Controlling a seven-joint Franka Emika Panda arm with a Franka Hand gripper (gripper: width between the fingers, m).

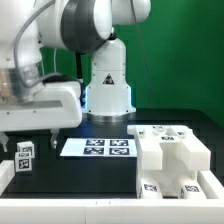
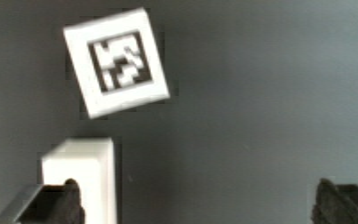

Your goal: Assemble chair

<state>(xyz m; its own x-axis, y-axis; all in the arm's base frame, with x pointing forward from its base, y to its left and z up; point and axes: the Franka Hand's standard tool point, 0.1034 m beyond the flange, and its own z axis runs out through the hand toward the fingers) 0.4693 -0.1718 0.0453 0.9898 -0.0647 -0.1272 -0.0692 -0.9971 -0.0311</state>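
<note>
My gripper [image 1: 37, 133] hangs open at the exterior view's left, just above the table. Below it stands a small white chair part [image 1: 24, 155] with black marker tags. In the wrist view a white tagged face [image 2: 119, 62] lies tilted on the dark table, and a white piece [image 2: 82, 178] sits right beside one dark fingertip [image 2: 55, 203]. The other fingertip [image 2: 350, 203] is far off across bare table. Nothing is between the jaws of the gripper [image 2: 202, 205]. Several larger white chair parts [image 1: 172, 152] are grouped at the exterior view's right.
The marker board [image 1: 97, 147] lies flat in the middle in front of the robot base [image 1: 108, 85]. Another white piece [image 1: 5, 172] shows at the left edge. A white rail [image 1: 70, 205] runs along the table's front.
</note>
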